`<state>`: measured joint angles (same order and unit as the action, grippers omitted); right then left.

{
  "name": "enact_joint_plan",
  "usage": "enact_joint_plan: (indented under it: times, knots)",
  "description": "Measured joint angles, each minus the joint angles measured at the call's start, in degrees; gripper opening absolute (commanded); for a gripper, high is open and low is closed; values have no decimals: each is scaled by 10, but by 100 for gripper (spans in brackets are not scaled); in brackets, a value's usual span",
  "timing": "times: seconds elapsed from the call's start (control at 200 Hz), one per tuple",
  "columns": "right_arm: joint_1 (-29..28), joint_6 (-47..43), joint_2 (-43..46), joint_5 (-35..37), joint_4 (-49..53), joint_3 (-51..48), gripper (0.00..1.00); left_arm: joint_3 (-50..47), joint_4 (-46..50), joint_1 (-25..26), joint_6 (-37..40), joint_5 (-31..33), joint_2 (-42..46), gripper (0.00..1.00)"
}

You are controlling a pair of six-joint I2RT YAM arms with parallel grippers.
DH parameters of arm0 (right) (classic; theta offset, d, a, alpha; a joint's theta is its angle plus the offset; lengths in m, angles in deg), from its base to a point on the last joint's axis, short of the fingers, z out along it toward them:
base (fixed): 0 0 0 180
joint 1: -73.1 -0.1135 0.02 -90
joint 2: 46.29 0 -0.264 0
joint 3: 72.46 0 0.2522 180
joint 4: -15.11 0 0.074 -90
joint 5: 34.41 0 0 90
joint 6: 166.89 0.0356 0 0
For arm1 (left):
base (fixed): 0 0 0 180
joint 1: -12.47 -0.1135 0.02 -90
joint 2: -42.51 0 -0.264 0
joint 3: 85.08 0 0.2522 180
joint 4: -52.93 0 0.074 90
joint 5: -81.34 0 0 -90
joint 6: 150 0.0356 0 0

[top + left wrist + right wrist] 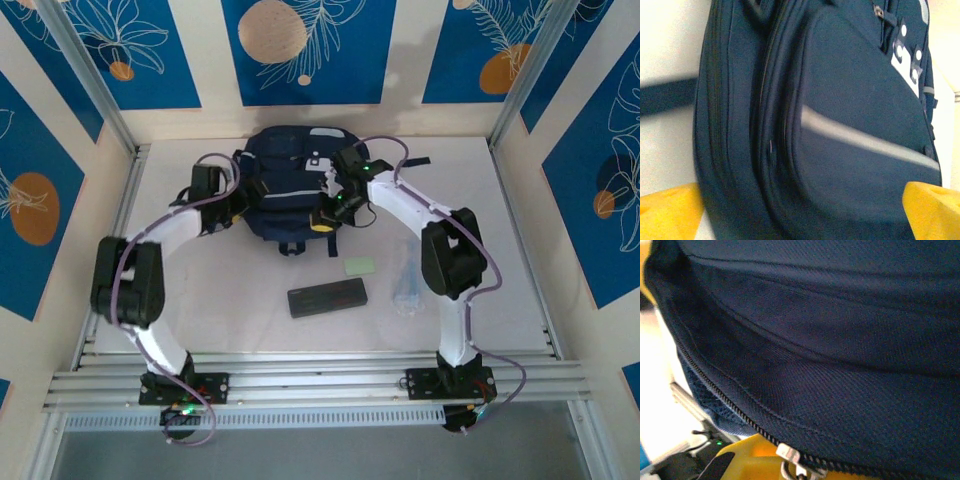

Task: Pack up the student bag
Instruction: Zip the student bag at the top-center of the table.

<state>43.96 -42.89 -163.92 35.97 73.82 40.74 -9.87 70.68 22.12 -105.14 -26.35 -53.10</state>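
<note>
Black and flat, one case (328, 299) lies nearest you, well short of the student bag (285, 185). One pale green block (358, 266) sits between that case and the bag, and one clear plastic piece (405, 285) lies off the bag's right front. Your left gripper (801, 212) is released, with the bag's side between its two yellow fingers (670, 212), which are spread wide. Your right gripper (765, 462) is clenched on the bag's zippered edge. The one bag lies flat on the white table (230, 290), farthest from you.
</note>
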Motion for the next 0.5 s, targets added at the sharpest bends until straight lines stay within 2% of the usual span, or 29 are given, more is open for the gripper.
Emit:
enact_joint_plan:
  times: [0.12, 0.23, 0.39, 0.5]
  knots:
    - [-16, 40, -32, -33, -28, 37, 0, -68, -1, 1, -42, 14, 105, 100]
    - [-28, 71, -46, -56, -53, 50, 0, -124, -28, 9, -102, 20, 163, 100]
    - [-43, 105, -55, -77, -86, 52, 0, -194, -83, 40, -214, 34, 177, 100]
    - [-54, 120, -56, -86, -108, 51, 0, -207, -114, 61, -274, 52, 164, 100]
